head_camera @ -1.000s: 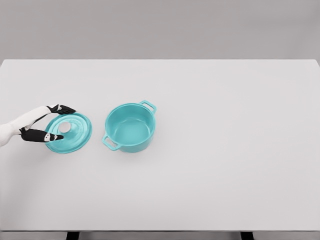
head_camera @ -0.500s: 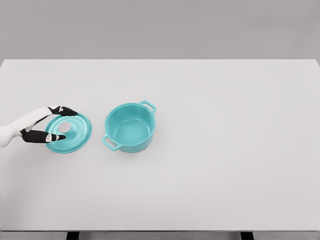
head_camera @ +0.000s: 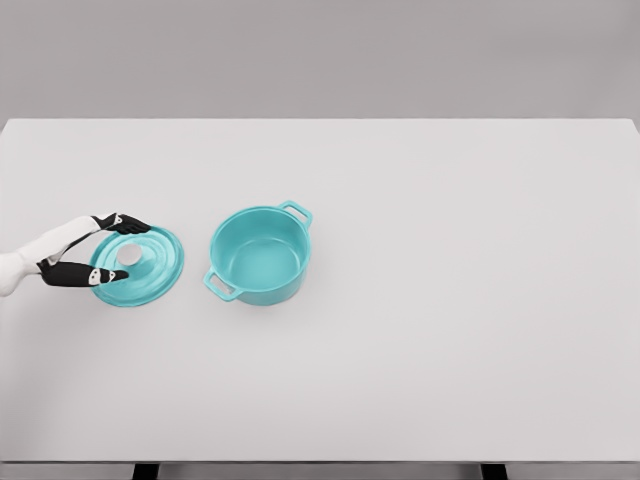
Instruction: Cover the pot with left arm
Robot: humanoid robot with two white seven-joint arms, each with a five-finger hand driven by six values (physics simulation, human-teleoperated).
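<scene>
Teal lid (head_camera: 142, 265): it is seen lying flat on the white table (head_camera: 420, 300), at the left side, just beside the pot and apart from it; a pale round knob (head_camera: 130, 256) is carried at its middle.
Change since a second ago: the lid is found in the same place, neither lifted nor shifted; the left hand has been drawn very slightly toward the left edge, and its upper dark fingertip is now placed a little farther in from the lid's back rim.
Left hand (head_camera: 85, 250): it is entered from the left edge on a white arm; its black-tipped fingers (head_camera: 122, 223) are held apart in a wide fork, one branch above the lid's far-left rim, the other across the near-left rim.
Grasp: nothing is closed on; the knob is left untouched between the two branches, and whether the fingertips are actually pressed on the lid's surface cannot be told.
Lid relative to hand: the lid's left part is framed by the spread fingers, while its right part is left outside them.
Teal pot (head_camera: 260, 255): it is stood upright to the right of the lid, uncovered, its inside bare, with one handle turned to the back right and one to the front left.
</scene>
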